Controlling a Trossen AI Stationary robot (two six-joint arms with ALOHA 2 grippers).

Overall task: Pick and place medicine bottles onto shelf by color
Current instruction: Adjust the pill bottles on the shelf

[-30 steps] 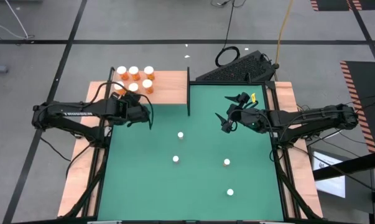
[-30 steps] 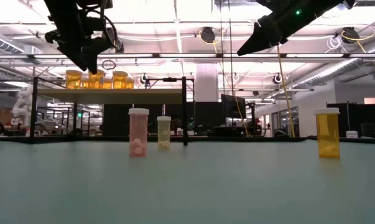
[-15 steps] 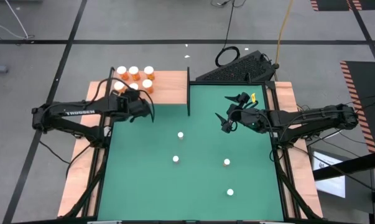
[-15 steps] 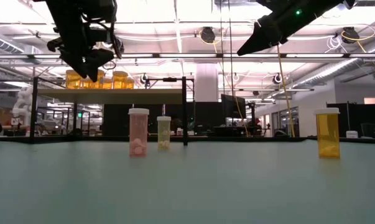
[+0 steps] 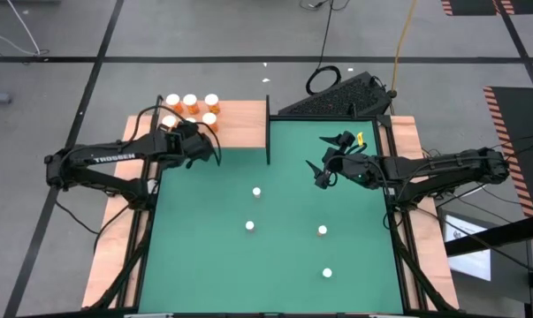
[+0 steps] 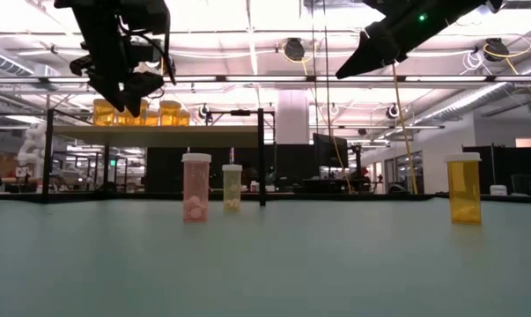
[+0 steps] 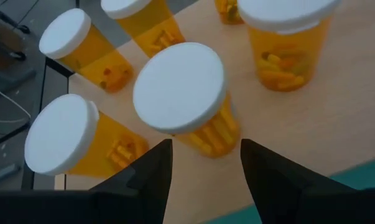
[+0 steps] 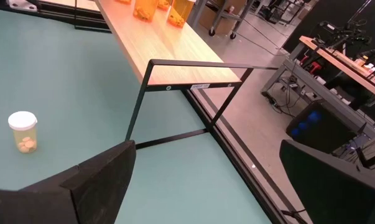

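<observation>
Left gripper [image 7: 203,163] hangs over shelf [image 5: 241,124], jaws parted, empty — orange bottle [image 7: 186,98] stands just below. Best lift straight, avoid clipping neighbours. Right gripper [image 5: 320,168] waits wide open above mat.

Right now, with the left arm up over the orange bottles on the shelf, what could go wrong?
The left hand hangs just above one orange bottle with nothing in its fingers. Neighbouring bottles stand tightly packed, so a sideways pull could tip one over or off the shelf.

Four small bottles wait on the green mat; a low sweep could knock them down.

The right hand hovers open over the mat, clear of everything.
</observation>
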